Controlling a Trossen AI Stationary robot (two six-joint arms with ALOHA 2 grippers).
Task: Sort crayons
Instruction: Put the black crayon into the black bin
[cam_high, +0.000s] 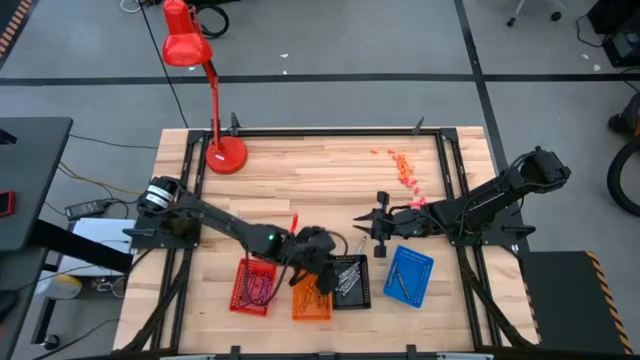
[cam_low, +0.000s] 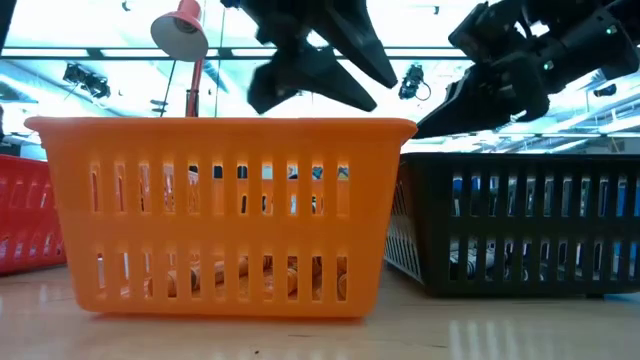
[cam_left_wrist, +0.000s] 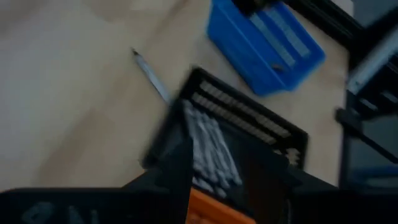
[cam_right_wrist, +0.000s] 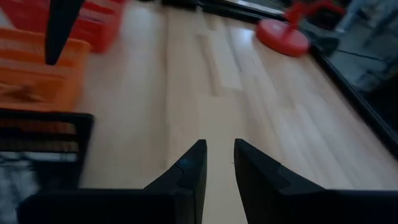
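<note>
- The left gripper (cam_high: 322, 262) hung over the orange tray (cam_high: 311, 298) and the black tray (cam_high: 350, 281) at about 6 o'clock on the table (cam_high: 330, 180); its fingers were partly open.
- The right gripper (cam_right_wrist: 219, 163), released with a narrow gap and holding nothing, hovered over bare wood toward 4 o'clock.
- Grey-white crayons (cam_left_wrist: 208, 146) lay in the black tray; one grey crayon (cam_left_wrist: 151, 76) lay loose beside it.
- Crayons in the red tray (cam_high: 251, 287) and blue tray (cam_high: 407, 275) were hard to make out.
- No writing was readable anywhere.
- The red lamp (cam_high: 205, 90) stood at 11 o'clock.
</note>
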